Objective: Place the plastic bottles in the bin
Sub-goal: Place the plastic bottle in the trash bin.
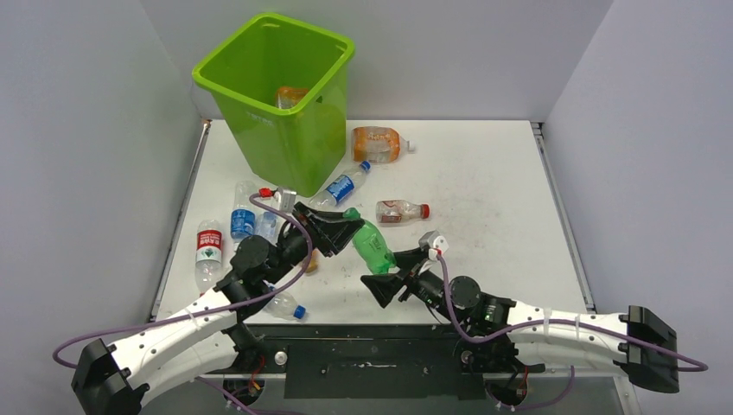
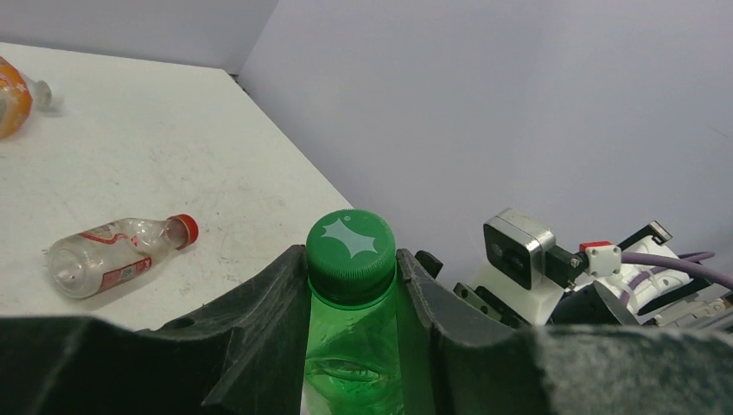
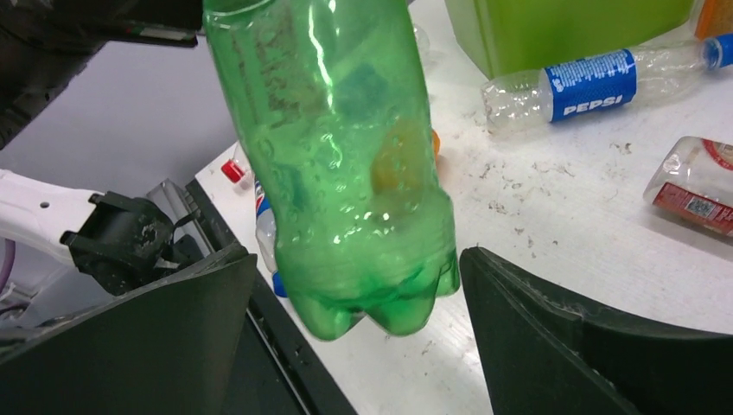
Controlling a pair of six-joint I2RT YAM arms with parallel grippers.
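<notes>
With only one bottle visible inside the bin at upper left and several bottles left on the table, the left claw clamps the green bottle by its neck at mid-frame, the right claw open around its base.

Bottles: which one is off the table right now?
The green bottle: the left pincer grips its neck, its base between the open right pincer's fingers. The others lie on the table or in the bin.
</notes>
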